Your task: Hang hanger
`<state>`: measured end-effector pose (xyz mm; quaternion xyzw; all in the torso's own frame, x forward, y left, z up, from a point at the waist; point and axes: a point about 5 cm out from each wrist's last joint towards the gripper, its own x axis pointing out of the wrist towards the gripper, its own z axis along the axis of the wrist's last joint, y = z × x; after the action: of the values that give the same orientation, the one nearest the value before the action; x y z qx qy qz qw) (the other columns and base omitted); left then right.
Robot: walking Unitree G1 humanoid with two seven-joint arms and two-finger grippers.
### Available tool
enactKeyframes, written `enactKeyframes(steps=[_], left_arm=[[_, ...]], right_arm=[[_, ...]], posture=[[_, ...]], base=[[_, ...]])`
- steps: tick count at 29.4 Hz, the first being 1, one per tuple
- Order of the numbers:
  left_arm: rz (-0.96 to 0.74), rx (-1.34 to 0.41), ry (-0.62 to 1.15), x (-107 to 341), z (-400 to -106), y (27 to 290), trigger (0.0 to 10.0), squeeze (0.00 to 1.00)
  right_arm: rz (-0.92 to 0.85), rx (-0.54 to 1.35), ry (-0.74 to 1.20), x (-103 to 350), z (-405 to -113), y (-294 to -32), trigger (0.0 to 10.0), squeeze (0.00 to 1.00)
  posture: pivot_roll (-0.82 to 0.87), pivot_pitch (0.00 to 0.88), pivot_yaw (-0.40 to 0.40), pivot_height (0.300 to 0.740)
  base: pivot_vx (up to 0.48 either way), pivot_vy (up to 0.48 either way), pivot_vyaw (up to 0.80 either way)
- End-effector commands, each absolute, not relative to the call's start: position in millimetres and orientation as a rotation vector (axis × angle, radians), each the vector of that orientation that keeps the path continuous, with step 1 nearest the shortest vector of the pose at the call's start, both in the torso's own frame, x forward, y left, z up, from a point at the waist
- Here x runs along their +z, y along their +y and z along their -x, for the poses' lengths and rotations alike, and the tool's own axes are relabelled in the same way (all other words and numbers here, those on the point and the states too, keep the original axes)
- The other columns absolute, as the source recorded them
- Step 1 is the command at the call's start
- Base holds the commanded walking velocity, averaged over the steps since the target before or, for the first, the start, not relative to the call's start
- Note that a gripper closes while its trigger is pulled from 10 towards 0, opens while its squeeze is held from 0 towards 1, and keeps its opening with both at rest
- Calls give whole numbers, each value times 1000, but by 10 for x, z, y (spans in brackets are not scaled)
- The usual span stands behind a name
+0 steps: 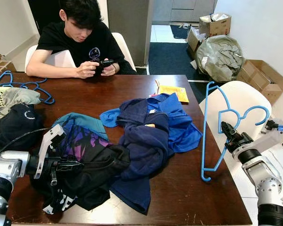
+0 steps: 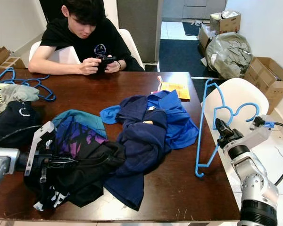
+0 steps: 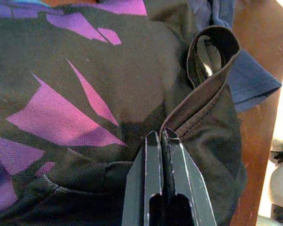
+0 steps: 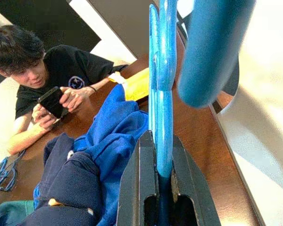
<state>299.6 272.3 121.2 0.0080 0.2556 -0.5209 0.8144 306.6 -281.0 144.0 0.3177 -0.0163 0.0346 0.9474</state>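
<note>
Here the blue hanger (image 1: 212,134) is pinched in the right gripper (image 1: 225,128), its two black fingers pressed onto the thin plastic bar, and it stands almost on end off the table's (image 1: 179,197) right edge: the long axis runs steeply up and down, one end rising above the gripper in front of the white chair (image 1: 240,96) and the other dropping below it beside the table edge. The garment it seems meant for, the black shirt with purple shapes (image 1: 85,155), lies well apart from that gripper, across the table toward the robot's left, with the heap of navy and blue clothes (image 1: 153,136) between them. The left gripper (image 1: 68,165) is closed on a fold of that black shirt's hem, so the left arm is the nearer one to the cloth. Judging from this, the left arm lifts the shirt while the hanger stays where it is. Beyond the clothes a person (image 1: 80,40) sits holding a phone.
</note>
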Motion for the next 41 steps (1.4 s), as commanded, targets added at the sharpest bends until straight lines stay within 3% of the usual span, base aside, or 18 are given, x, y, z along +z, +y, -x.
enactKeyframes(steps=[1,5,11,12,13,16,19,35,41], left_arm=[[-59,-1130,544,1298,-2990,2777,0,0],[-85,-1164,539,1352,-2983,2764,0,0],[-252,-1225,477,1668,-3025,2746,0,0],[-374,-1218,420,1912,-3077,2739,0,0],[-374,-1218,420,1912,-3077,2739,0,0],[-712,-1127,201,2714,-3191,2662,0,0],[-841,-1179,27,3192,-3107,2422,0,0],[-713,-1318,-381,3908,-2827,1995,0,0],[-714,-1431,-309,3724,-2691,1844,0,0]], right_arm=[[-666,70,-37,1434,-3075,-2789,10000,0],[-671,69,-39,1430,-3080,-2781,10000,0],[-686,66,-48,1420,-3091,-2764,10000,0],[-693,65,-52,1416,-3099,-2757,10000,0],[-693,65,-52,1416,-3099,-2757,10000,0],[-712,63,-65,1403,-3131,-2726,10000,0],[-730,64,-74,1393,-3153,-2703,10000,0],[-776,64,-96,1355,-3204,-2645,10000,0],[-779,62,-100,1350,-3213,-2646,10000,0]], posture=[[-123,104,-8,740],[-119,100,-4,740],[-106,90,6,740],[-92,82,12,740],[-92,82,12,740],[-66,71,23,740],[-51,57,34,740],[-15,22,56,740],[-12,23,54,740]], base=[[0,0,0],[0,0,0],[0,0,0],[0,0,0],[0,0,0],[0,0,0],[0,0,0],[0,0,0],[0,0,0]])
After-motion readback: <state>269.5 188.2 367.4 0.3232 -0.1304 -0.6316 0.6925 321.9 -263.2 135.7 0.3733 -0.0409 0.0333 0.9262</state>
